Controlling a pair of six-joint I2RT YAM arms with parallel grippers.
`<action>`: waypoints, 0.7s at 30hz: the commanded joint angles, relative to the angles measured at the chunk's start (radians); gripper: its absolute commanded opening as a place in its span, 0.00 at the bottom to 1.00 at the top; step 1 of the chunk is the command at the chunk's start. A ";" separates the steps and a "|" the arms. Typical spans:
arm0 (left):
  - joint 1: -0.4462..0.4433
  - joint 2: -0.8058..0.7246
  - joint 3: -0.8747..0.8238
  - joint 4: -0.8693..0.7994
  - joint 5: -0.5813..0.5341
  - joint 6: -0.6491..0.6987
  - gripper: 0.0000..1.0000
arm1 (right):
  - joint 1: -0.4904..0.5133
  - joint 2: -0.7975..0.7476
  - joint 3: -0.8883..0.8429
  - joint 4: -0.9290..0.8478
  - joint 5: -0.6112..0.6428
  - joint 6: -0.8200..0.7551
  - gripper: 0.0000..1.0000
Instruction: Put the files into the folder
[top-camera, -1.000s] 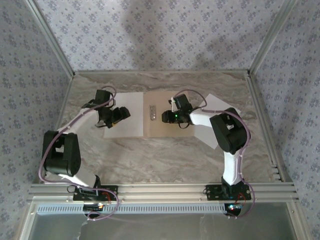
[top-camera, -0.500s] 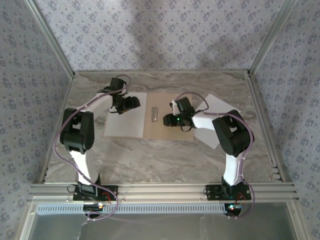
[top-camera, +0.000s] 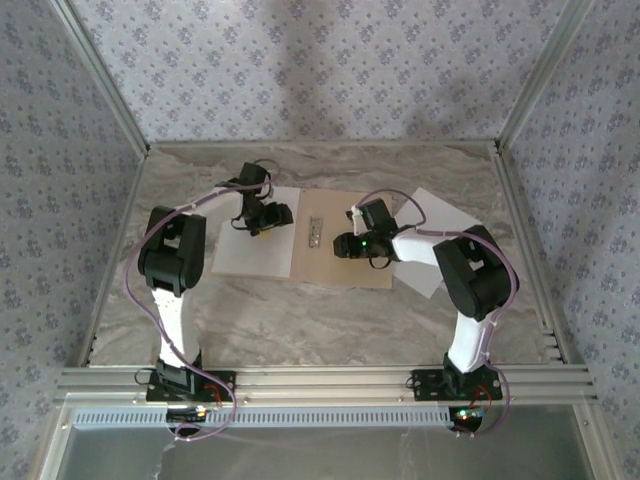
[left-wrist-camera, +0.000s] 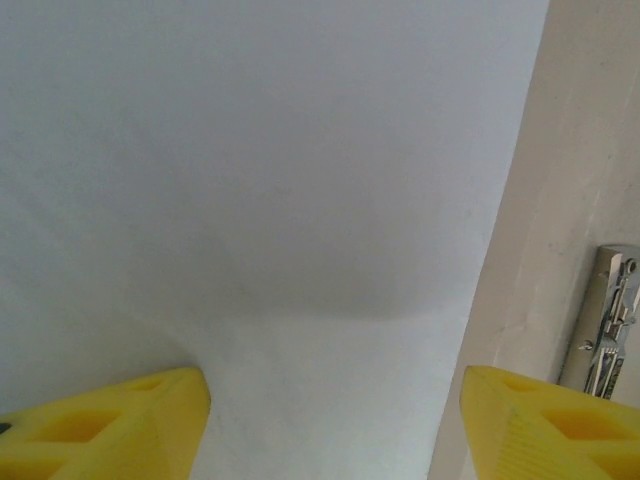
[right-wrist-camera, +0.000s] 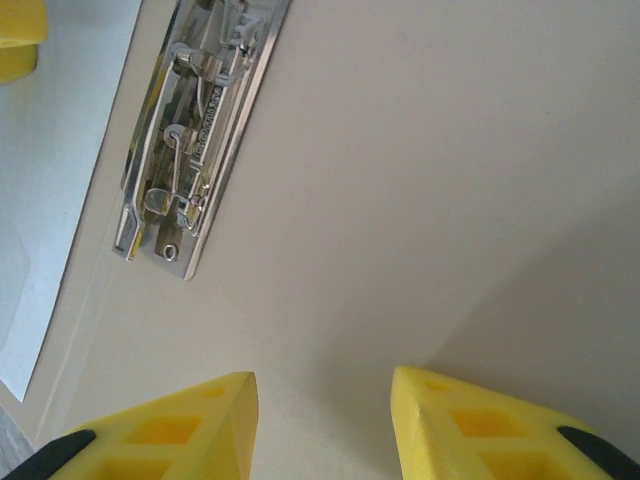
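**Two open grippers over the open folder**

From the top camera, the folder (top-camera: 322, 266) is seen lying open and flat on the table (top-camera: 300, 315). A small metal clip (top-camera: 314, 231) is seen near its middle fold. The folder's left half is covered by a white sheet (top-camera: 248, 255). A second white sheet (top-camera: 446, 214) is seen on the right. It is turned at a slant, beside the folder's right edge and partly hidden under the right arm. The left gripper (top-camera: 275, 215) is held over the top part of the white sheet on the left. The right gripper (top-camera: 343, 245) is held over the brown right half, just beside the clip.

From the left wrist camera, the left gripper (left-wrist-camera: 332, 380) is seen with its yellow fingers (left-wrist-camera: 130, 420) spread wide apart. Nothing is held between them. The white sheet (left-wrist-camera: 250, 180) is seen below them. A strip of the brown folder (left-wrist-camera: 590, 150) and part of the clip (left-wrist-camera: 605, 320) are seen at the right.

From the right wrist camera, the right gripper (right-wrist-camera: 322, 385) is seen with a gap between its yellow fingers (right-wrist-camera: 170, 430), and nothing is held in it. The bare brown folder (right-wrist-camera: 450, 180) is seen under it. The clip (right-wrist-camera: 195, 140) is seen further ahead on the left, with the edge of the white sheet (right-wrist-camera: 70, 150) just past it. Whether the folder is touched by the fingers cannot be told.
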 joint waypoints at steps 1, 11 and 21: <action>-0.020 -0.009 -0.081 -0.025 -0.011 -0.016 0.69 | -0.012 -0.036 -0.034 -0.054 -0.001 -0.023 0.42; -0.055 -0.086 -0.219 0.033 -0.017 -0.062 0.69 | -0.014 -0.094 -0.103 -0.056 0.003 -0.034 0.42; -0.096 -0.132 -0.259 0.019 -0.036 -0.063 0.69 | -0.016 -0.139 -0.157 -0.048 0.013 -0.037 0.42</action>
